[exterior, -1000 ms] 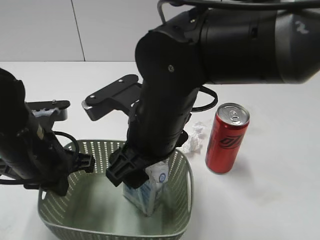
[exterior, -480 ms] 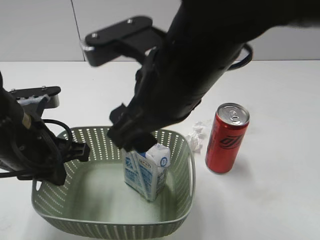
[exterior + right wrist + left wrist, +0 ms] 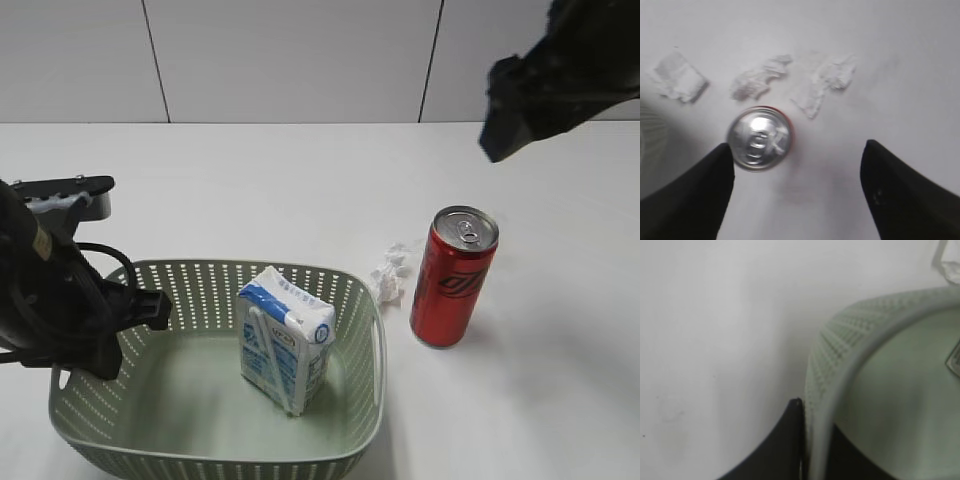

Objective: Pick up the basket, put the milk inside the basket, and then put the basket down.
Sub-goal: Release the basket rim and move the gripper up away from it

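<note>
The pale green basket (image 3: 350, 300) sits at the front left. The white and blue milk carton (image 3: 285, 338) stands upright on its floor, free of any gripper. My left arm (image 3: 55, 300) reaches down to the basket's left wall. In the left wrist view my left gripper (image 3: 815, 445) is shut on the basket's rim (image 3: 850, 335), one black finger (image 3: 780, 445) outside and one inside. I cannot tell whether the basket touches the table. My right gripper (image 3: 797, 190) is open and empty, high above the red can; its arm (image 3: 560, 70) is at the top right.
A tall red drink can (image 3: 455, 275) stands right of the basket; its silver top (image 3: 759, 138) shows from above. Crumpled white paper scraps (image 3: 390, 272) lie between basket and can, and they also show in the right wrist view (image 3: 822, 82).
My right gripper has let go of the milk and risen up and to the right, out of the basket. The milk stays standing inside. The basket has shifted slightly left with my left arm.
</note>
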Tool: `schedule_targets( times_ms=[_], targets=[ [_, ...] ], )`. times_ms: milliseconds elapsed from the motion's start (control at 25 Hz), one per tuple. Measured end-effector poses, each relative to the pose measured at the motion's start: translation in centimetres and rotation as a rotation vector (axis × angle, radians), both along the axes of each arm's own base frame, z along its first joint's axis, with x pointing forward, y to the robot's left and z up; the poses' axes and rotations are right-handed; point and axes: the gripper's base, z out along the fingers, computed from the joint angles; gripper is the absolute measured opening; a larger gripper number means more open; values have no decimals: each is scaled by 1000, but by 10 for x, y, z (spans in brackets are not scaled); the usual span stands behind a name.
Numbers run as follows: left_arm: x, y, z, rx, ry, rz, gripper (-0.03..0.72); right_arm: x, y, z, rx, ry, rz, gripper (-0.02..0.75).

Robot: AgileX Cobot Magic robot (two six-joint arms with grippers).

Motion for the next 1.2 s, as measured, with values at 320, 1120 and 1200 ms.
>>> schedule_targets(
  times_ms=[320,1120,1200],
  targets=[
    [-2,0,0,3,26,6,6,25,-103,-4,-70,103,-245,595],
    [23,13,19,-19,-25,48,6,-136,-134,-26,89,-11,-305,593],
    [29,11,28,-32,-48,46,6,-154,-135,-31,102,-80,-304,593]
  ],
)
